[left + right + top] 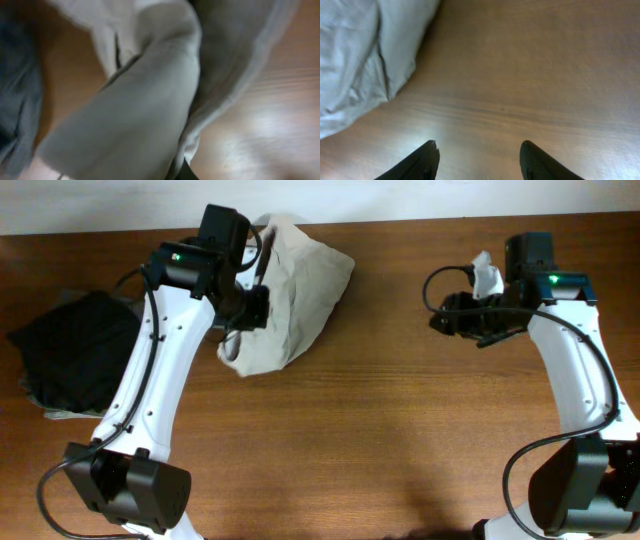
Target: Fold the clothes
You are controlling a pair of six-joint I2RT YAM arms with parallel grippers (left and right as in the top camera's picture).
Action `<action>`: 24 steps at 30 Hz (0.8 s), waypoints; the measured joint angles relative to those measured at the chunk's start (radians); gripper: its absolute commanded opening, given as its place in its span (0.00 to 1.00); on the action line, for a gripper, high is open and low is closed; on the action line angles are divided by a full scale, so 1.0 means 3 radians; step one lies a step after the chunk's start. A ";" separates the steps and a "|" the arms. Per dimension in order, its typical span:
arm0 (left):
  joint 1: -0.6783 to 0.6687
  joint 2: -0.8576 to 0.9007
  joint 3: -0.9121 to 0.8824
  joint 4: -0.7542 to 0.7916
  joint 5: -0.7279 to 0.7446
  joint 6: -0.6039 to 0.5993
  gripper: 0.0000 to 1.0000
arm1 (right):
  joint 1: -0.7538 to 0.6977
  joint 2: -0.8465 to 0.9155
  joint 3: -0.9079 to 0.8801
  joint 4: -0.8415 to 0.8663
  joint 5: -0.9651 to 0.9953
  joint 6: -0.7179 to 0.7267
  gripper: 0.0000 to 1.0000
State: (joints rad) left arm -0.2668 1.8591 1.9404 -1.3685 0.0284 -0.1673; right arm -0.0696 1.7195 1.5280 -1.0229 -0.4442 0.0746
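Across the far left part of the brown wooden table (pixel 400 440), the wrinkled light beige cotton shorts (pixel 295 290) hang from the raised left jaws. Their long axis runs diagonally, with the broader end pointing toward the far edge and the middle and the narrower end toward the near left; a crumpled black garment (pixel 70 355) lies well apart at the left edge. The left jaws are closed on a fold along the shorts' left side, the cloth filling the left wrist view, while the right jaws stand open over bare wood with the shorts well apart to their left.
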 measured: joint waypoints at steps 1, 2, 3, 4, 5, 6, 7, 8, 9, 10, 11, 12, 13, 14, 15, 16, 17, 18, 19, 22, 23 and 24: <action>0.0020 0.0000 0.0001 -0.0086 -0.0090 -0.0062 0.00 | 0.0039 0.0000 0.0000 0.0064 -0.0014 -0.0001 0.57; 0.0050 0.0000 0.0001 -0.0161 -0.0161 -0.0118 0.00 | 0.0076 0.0000 0.0000 0.0117 -0.0022 -0.0004 0.57; 0.0088 0.0000 0.0001 -0.0231 -0.0224 -0.0165 0.00 | 0.0126 0.0000 0.0000 0.0179 -0.0036 0.0000 0.57; 0.0153 0.0000 0.0001 -0.0298 -0.0280 -0.0211 0.01 | 0.0175 0.0000 0.0000 0.0234 -0.0042 -0.0003 0.57; 0.0221 0.0000 0.0001 -0.0338 -0.0315 -0.0248 0.01 | 0.0229 0.0000 0.0000 0.0286 -0.0050 -0.0003 0.57; 0.0299 0.0000 0.0001 -0.0359 -0.0346 -0.0281 0.01 | 0.0276 0.0001 0.0000 0.0326 -0.0052 0.0000 0.57; 0.0380 0.0000 0.0001 -0.0362 -0.0365 -0.0305 0.00 | 0.0328 0.0004 0.0000 0.0365 -0.0061 0.0000 0.57; 0.0469 0.0000 0.0000 -0.0361 -0.0373 -0.0323 0.01 | 0.0383 0.0006 0.0000 0.0408 -0.0064 0.0000 0.57; 0.0562 0.0000 -0.0011 -0.0347 -0.0369 -0.0342 0.01 | 0.0431 0.0013 0.0000 0.0451 -0.0066 0.0000 0.57; 0.0651 0.0000 -0.0039 -0.0328 -0.0356 -0.0356 0.00 | 0.0483 0.0027 0.0000 0.0502 -0.0074 0.0004 0.56; 0.0744 0.0000 -0.0086 -0.0313 -0.0342 -0.0369 0.01 | 0.0532 0.0048 0.0000 0.0552 -0.0076 0.0010 0.56; 0.0813 0.0000 -0.0149 -0.0290 -0.0318 -0.0380 0.00 | 0.0587 0.0083 0.0000 0.0619 -0.0085 0.0015 0.52; 0.0856 0.0000 -0.0220 -0.0273 -0.0291 -0.0390 0.00 | 0.0622 0.0121 0.0000 0.0704 -0.0088 0.0015 0.49; 0.0881 0.0000 -0.0287 -0.0268 -0.0264 -0.0395 0.01 | 0.0665 0.0174 0.0003 0.0797 -0.0092 0.0015 0.43; 0.0895 0.0000 -0.0375 -0.0249 -0.0228 -0.0404 0.01 | 0.0706 0.0234 0.0003 0.0896 -0.0097 0.0033 0.39; 0.0899 0.0000 -0.0469 -0.0239 -0.0192 -0.0407 0.01 | 0.0754 0.0312 0.0004 0.1007 -0.0097 0.0060 0.33; 0.0898 0.0000 -0.0548 -0.0230 -0.0158 -0.0407 0.01 | 0.0790 0.0370 0.0004 0.1099 -0.0098 0.0075 0.25; 0.0896 0.0000 -0.0662 -0.0200 -0.0106 -0.0415 0.01 | 0.0838 0.0451 0.0005 0.1228 -0.0097 0.0120 0.17; 0.0896 0.0000 -0.0745 -0.0179 -0.0065 -0.0418 0.00 | 0.0884 0.0526 0.0005 0.1352 -0.0098 0.0141 0.11; 0.0898 0.0000 -0.1002 -0.0099 0.0051 -0.0450 0.00 | 0.1012 0.0741 0.0005 0.1771 -0.0111 0.0275 0.04; 0.0898 0.0000 -0.1072 -0.0084 0.0079 -0.0469 0.00 | 0.1053 0.0813 0.0006 0.1943 -0.0135 0.0294 0.04; 0.0898 0.0000 -0.1134 -0.0075 0.0100 -0.0482 0.01 | 0.1094 0.0876 0.0006 0.2076 -0.0159 0.0314 0.04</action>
State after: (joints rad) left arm 0.0025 1.8591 1.6001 -1.3911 0.0586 -0.3119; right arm 0.2584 1.9823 1.5299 -0.4000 -0.4919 0.1688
